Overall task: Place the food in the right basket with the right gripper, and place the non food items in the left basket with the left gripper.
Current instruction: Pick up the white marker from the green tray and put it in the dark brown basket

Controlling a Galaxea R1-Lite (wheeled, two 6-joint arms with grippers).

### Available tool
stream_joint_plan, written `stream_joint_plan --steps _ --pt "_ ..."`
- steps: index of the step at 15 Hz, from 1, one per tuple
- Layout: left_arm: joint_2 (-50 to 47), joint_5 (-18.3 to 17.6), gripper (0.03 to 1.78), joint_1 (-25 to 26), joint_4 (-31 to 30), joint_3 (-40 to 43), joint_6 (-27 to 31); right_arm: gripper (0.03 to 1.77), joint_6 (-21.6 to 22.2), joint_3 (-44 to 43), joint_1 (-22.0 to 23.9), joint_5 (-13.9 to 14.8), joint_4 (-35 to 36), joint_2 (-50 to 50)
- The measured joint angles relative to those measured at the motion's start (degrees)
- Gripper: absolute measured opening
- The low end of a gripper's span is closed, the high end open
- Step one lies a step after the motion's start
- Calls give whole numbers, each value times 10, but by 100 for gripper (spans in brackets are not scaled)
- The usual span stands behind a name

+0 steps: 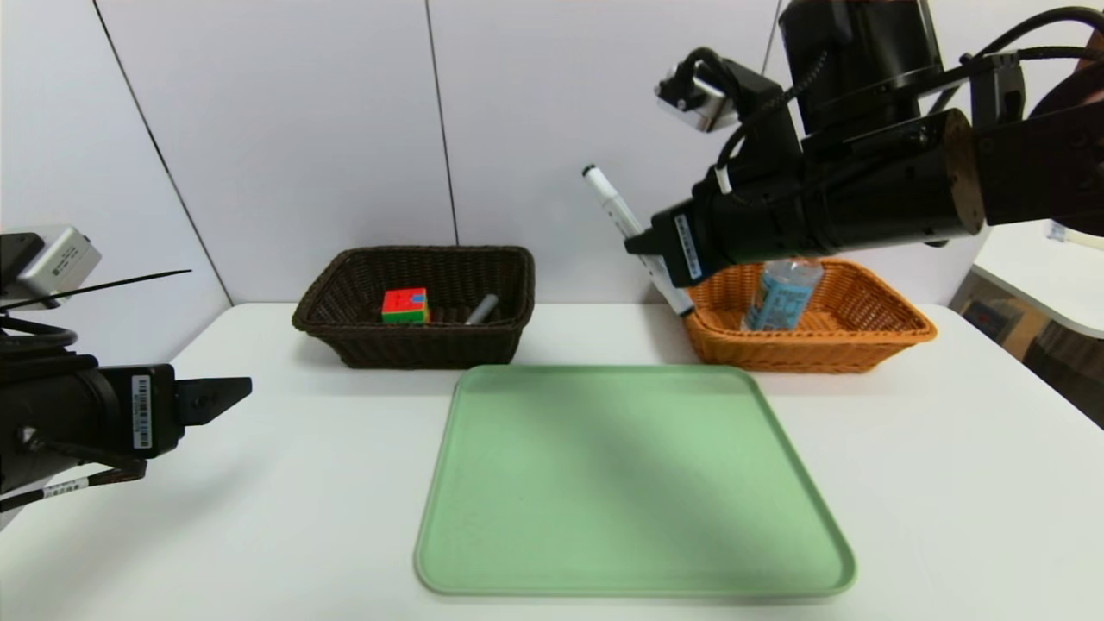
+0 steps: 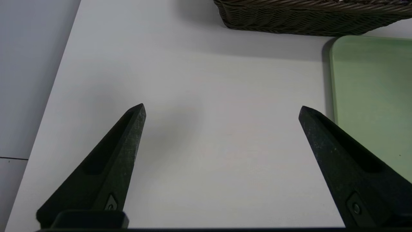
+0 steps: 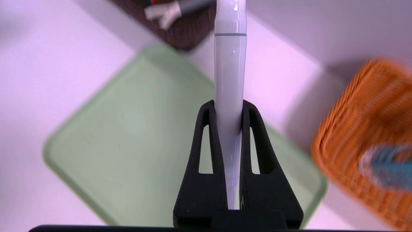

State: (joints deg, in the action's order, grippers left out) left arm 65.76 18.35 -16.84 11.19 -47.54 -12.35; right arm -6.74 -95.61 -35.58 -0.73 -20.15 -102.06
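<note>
Head view: our black right hand (image 1: 645,250) is clamping the slim white marker (image 1: 614,207), tilted, in the air betw. the dark brown wicker basket (image 1: 345,341) w/ multicoloured cube (image 1: 405,306) and the orange-tan wicker basket (image 1: 871,345) w/ clear water bottle (image 1: 780,297). Our left hand (image 2: 222,109) is hovering over the white counter (image 1: 949,483), fingers apart, beside the green tray (image 1: 630,483).

Both arms are matte black, each with a white barcode sticker near the wrist. The left gripper (image 2: 222,108) has two tapered, wedge-shaped black fingers with recessed screws; the right gripper (image 3: 228,106) has slotted black fingers. Silver camera boxes and looping black cables ride on both wrists
</note>
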Motion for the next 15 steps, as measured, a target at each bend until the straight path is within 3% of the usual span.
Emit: stream_joint_plan --steps 7,13,15 --pt "1 0 169 -9 0 10 -1 16 22 -114 -12 -19 206 -128" --pt "3 0 169 -28 0 24 0 16 89 -161 -43 -18 415 -267" --pt "3 0 169 -31 0 31 0 16 118 -162 -55 -17 448 -296"
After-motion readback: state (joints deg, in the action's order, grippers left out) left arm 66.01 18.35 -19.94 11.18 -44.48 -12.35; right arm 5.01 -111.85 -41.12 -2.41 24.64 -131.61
